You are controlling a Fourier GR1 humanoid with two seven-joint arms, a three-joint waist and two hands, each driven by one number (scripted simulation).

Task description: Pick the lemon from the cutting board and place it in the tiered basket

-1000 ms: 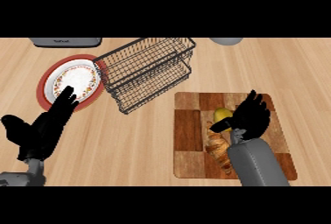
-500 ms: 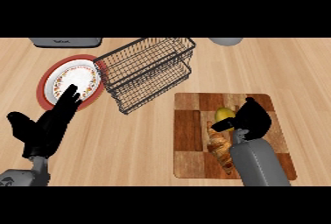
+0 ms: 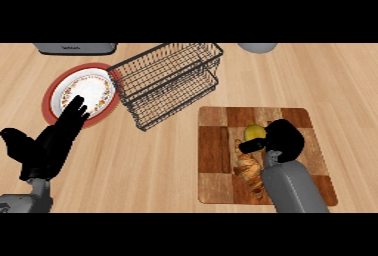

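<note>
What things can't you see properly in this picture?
- Yellow lemon, head view: its right side is hidden behind the black right hand, so whether the hand touches it cannot be told.
- Brown croissant: its right part is covered by the grey forearm.
- Grey appliance and grey round object: both cut off at the top edge.
- Patterned plate with red rim: partly covered by the open left hand.

The right hand curls around the lemon on the cutting board. The left hand is held open over the edge of the plate.
</note>
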